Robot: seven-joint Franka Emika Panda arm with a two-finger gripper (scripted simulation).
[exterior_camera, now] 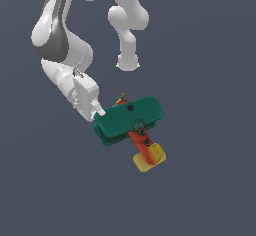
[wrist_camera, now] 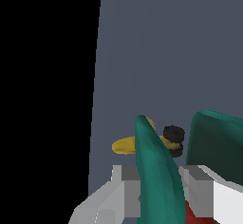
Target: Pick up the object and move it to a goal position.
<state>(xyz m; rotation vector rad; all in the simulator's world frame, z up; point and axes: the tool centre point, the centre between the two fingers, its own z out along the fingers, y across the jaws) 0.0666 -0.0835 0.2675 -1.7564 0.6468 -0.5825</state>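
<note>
The white gripper's (exterior_camera: 100,111) fingers clamp one teal wing of the red-bodied toy biplane (exterior_camera: 131,120), whose yellow tail points away from them.

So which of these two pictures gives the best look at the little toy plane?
The exterior view. There the whole toy biplane shows: both teal wings, red body and yellow tail, with the gripper at one wing end. The wrist view shows only parts: a wing edge between the fingers, the propeller and a black wheel.
</note>
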